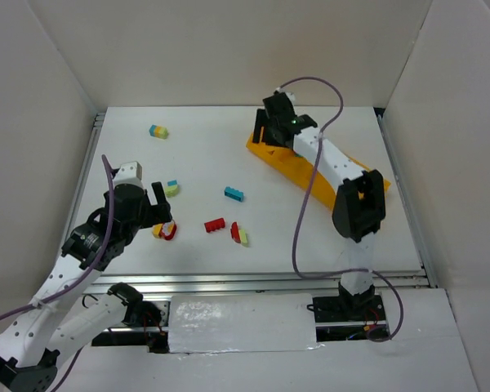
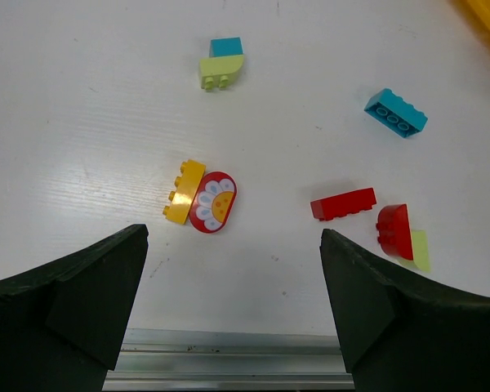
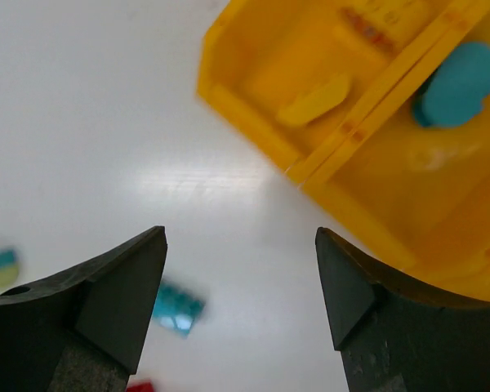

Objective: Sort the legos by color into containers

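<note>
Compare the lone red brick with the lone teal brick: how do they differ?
Colour: the red brick is red, the teal brick blue-green. Pose: the teal brick shows its hollow underside with a row of round tubes; the red brick shows a smooth face with studs along one edge in the left wrist view. Place: the red brick lies nearer the left tool; the teal brick lies farther out. Both are oblong, unattached and outside the tray.
</note>
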Controlling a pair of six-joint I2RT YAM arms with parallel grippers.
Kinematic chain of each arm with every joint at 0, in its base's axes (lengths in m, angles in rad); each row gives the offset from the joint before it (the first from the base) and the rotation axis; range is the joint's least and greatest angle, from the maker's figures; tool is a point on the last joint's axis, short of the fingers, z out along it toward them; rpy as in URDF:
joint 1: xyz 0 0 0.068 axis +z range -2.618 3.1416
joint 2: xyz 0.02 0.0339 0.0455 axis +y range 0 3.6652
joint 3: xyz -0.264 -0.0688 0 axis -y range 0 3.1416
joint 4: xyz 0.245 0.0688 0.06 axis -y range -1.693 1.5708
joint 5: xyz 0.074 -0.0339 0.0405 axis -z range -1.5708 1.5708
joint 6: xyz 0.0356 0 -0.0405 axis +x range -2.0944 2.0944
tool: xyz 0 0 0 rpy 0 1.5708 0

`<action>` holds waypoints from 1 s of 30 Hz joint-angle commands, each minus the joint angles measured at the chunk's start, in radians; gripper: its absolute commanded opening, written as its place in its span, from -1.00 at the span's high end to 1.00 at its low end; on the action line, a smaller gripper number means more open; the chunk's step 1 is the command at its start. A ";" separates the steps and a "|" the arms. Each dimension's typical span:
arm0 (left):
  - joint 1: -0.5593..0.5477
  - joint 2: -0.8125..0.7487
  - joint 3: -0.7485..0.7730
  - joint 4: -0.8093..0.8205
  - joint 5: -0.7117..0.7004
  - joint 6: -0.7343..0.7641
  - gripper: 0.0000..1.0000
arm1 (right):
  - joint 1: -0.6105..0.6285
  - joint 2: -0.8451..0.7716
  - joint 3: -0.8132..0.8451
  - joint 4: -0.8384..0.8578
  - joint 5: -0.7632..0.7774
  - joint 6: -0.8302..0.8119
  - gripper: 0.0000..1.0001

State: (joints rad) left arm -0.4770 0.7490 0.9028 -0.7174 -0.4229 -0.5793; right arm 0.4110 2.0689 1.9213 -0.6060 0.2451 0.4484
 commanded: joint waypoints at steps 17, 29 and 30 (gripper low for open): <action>0.009 -0.023 0.004 0.045 0.042 0.018 -0.99 | 0.316 -0.146 -0.345 0.195 -0.250 -0.500 -0.54; 0.008 -0.020 0.004 0.053 0.064 0.033 -0.99 | 0.284 0.125 -0.110 0.012 -0.280 -0.582 -0.50; 0.008 -0.022 0.005 0.053 0.065 0.035 -0.99 | 0.282 0.131 -0.114 0.014 -0.276 -0.577 -0.48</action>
State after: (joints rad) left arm -0.4725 0.7414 0.9028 -0.7021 -0.3664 -0.5739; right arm 0.6991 2.1826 1.7805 -0.5358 -0.0147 -0.1001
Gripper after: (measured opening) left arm 0.994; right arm 0.751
